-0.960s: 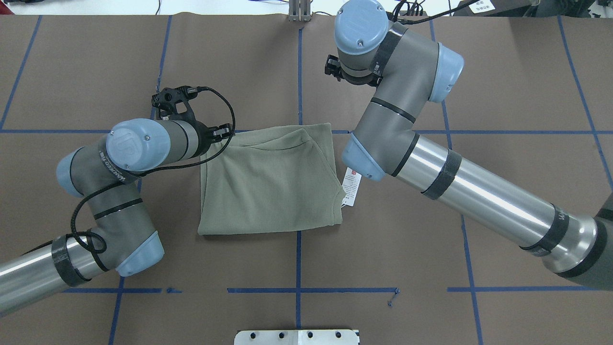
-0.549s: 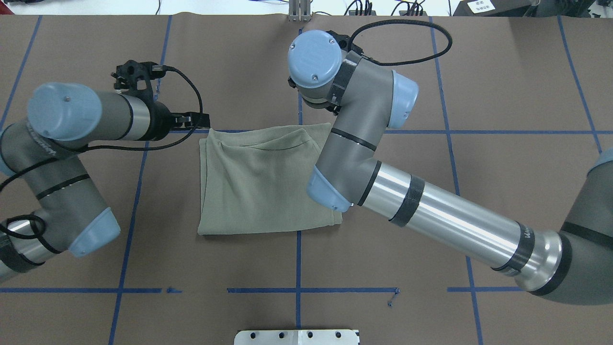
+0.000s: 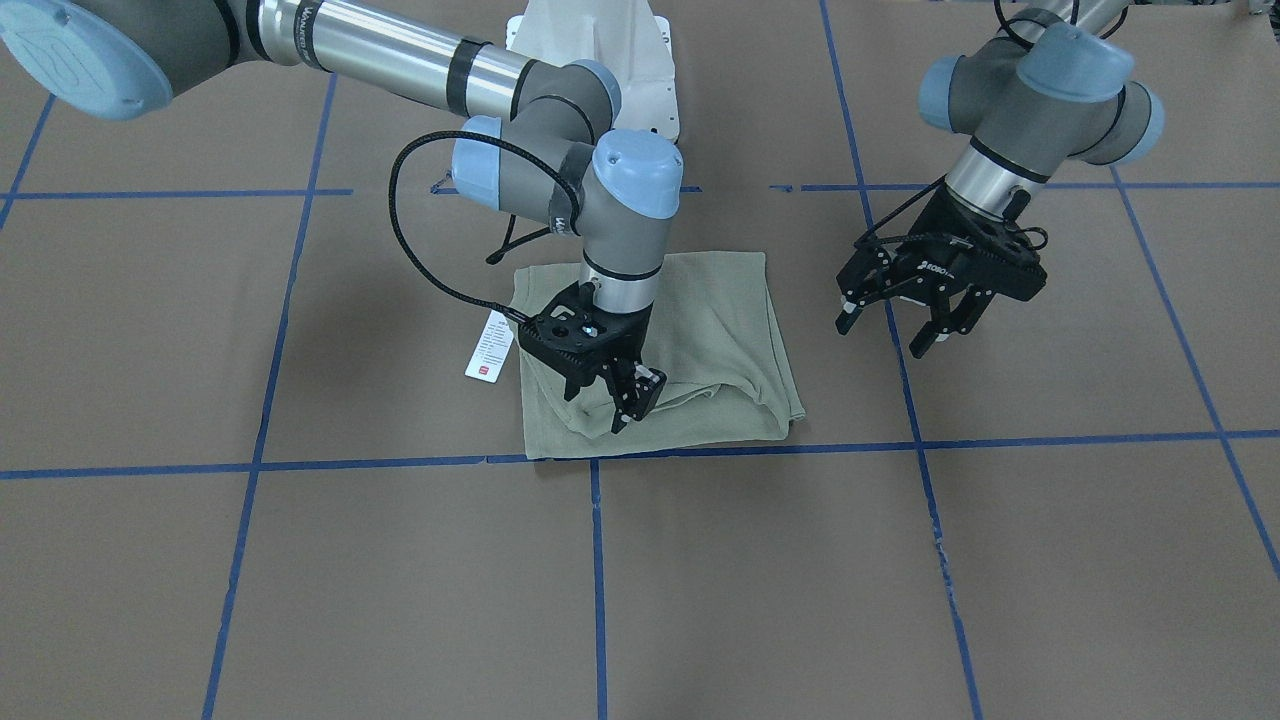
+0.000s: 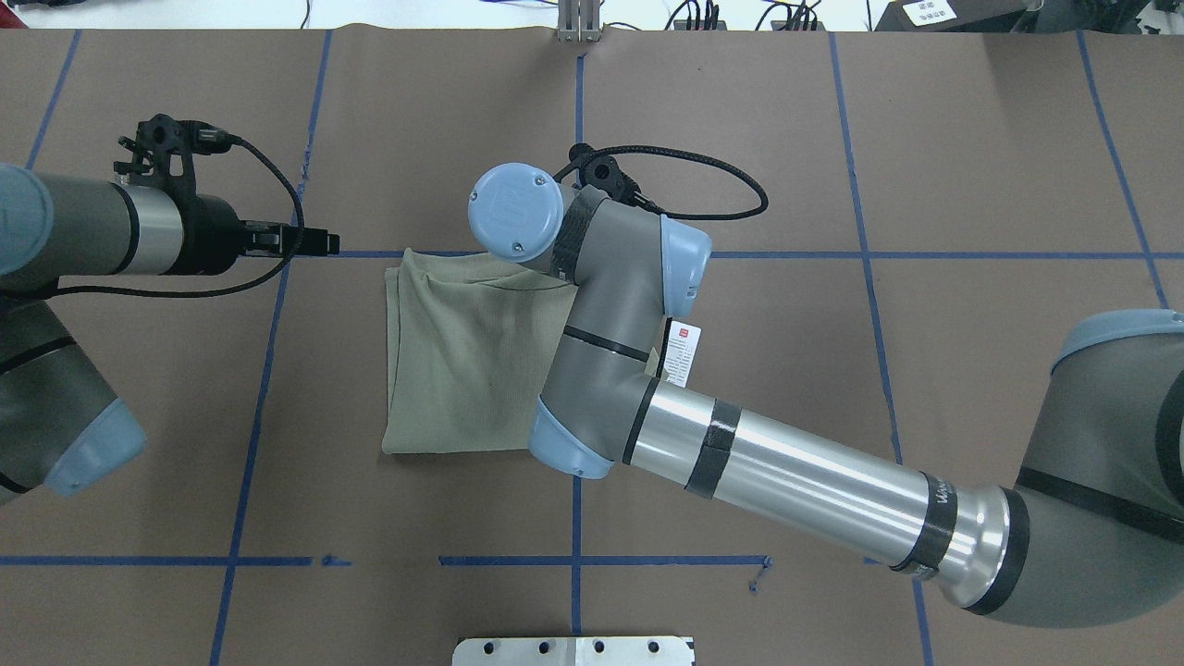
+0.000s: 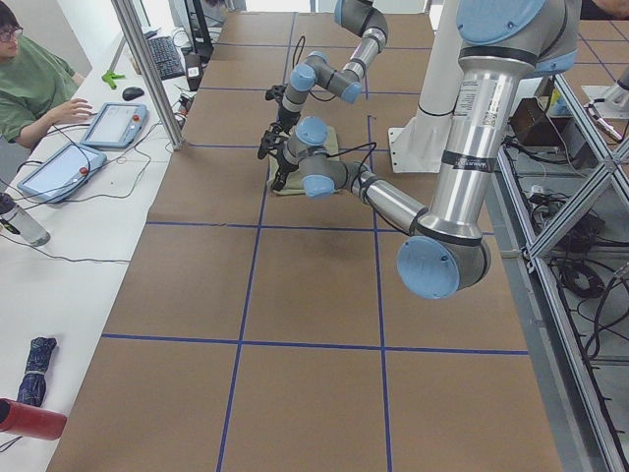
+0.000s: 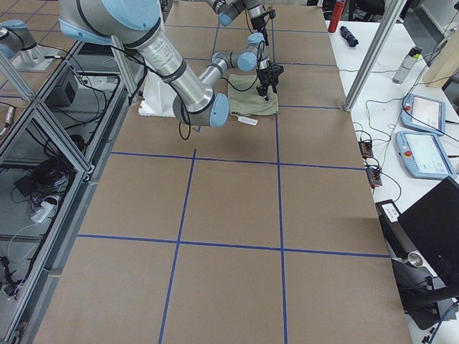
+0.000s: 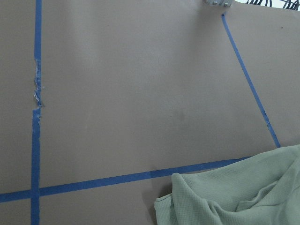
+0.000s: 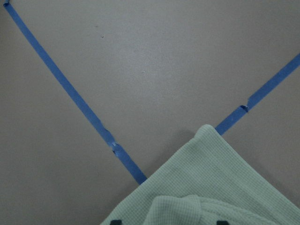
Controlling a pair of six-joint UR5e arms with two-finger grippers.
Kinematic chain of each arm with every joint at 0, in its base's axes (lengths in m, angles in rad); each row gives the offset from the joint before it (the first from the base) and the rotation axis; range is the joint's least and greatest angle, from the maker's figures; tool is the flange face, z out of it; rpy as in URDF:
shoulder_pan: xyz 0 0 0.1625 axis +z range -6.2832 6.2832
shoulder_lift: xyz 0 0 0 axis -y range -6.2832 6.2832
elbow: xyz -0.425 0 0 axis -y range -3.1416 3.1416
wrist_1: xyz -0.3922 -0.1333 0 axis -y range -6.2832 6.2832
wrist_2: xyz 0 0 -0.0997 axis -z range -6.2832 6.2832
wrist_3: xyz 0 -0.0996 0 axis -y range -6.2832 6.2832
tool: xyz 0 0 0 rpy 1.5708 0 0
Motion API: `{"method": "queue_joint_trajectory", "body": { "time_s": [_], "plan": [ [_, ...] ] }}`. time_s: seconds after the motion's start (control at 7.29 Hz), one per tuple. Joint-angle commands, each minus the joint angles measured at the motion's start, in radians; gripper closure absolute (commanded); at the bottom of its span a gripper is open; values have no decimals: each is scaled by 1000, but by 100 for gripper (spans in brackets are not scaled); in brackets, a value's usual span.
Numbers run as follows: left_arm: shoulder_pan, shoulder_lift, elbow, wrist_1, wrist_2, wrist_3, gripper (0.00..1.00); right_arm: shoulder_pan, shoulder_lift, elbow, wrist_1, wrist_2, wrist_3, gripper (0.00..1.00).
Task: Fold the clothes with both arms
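The sage-green shirt (image 3: 700, 340) lies folded into a rough square on the brown table, also seen from overhead (image 4: 453, 361). Its white hang tag (image 3: 487, 345) sticks out on the right arm's side (image 4: 681, 353). My right gripper (image 3: 600, 405) is open, pointing down over the shirt's far edge near a loose fold; overhead its own wrist hides it. The right wrist view shows a shirt corner (image 8: 211, 187) below. My left gripper (image 3: 895, 335) is open and empty, above bare table beside the shirt (image 4: 319, 242). The left wrist view shows the shirt's corner (image 7: 234, 197).
Blue tape lines (image 3: 900, 440) grid the brown table cover. The white pedestal base (image 3: 600, 50) stands at the robot's side of the table. An operator (image 5: 29, 79) sits at a side desk with tablets (image 5: 113, 123).
My left gripper has let go of the shirt's far corner and drawn back to the left. My right arm has swung in over the shirt from the far right.
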Motion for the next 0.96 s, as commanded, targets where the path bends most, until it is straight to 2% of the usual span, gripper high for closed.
{"method": "queue_joint_trajectory", "body": {
  "time_s": [0.0, 0.27, 0.55, 0.69, 0.82],
  "plan": [
    [-1, 15, -4, -6, -1, 2, 0, -5, -1, -22, 46, -37, -1, 38],
    [-1, 18, -6, -6, -1, -4, 0, -5, 1, -64, 75, -56, -10, 40],
    [1, 24, -9, -8, -1, -9, 0, -7, -1, -82, 74, -62, -25, 49],
    [1, 24, -9, -8, 1, -9, 0, -7, 1, -84, 74, -70, -30, 85],
    [2, 24, -7, -8, 1, -9, 0, -5, 2, -82, 71, -71, -37, 100]
  ]
}}
